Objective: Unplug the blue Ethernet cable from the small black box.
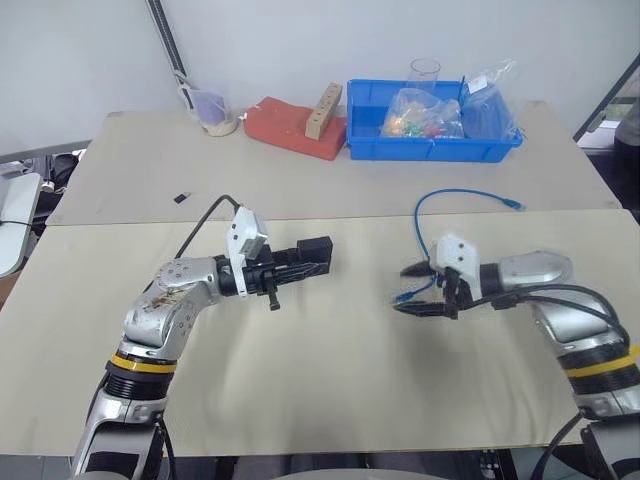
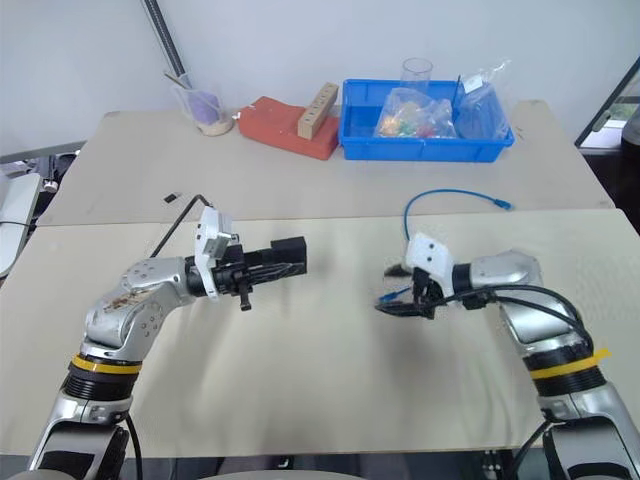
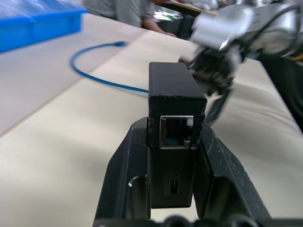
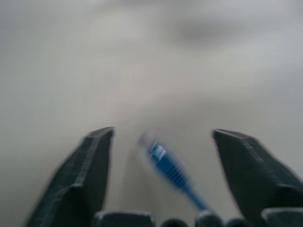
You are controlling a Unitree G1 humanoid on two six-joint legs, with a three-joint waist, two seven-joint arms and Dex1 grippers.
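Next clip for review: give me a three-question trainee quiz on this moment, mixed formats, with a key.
1. True or false: the bright blue Ethernet cable is plugged into the small matte black plastic box.
2. What grips that box? A) left gripper B) right gripper C) neither
3. Fill in: the right gripper's fingers stand ____ around the cable's plug.

Key: 1 false, the port is empty; 2 A; 3 open.

Left gripper fingers clamped (pointing level), right gripper fingers spread wide
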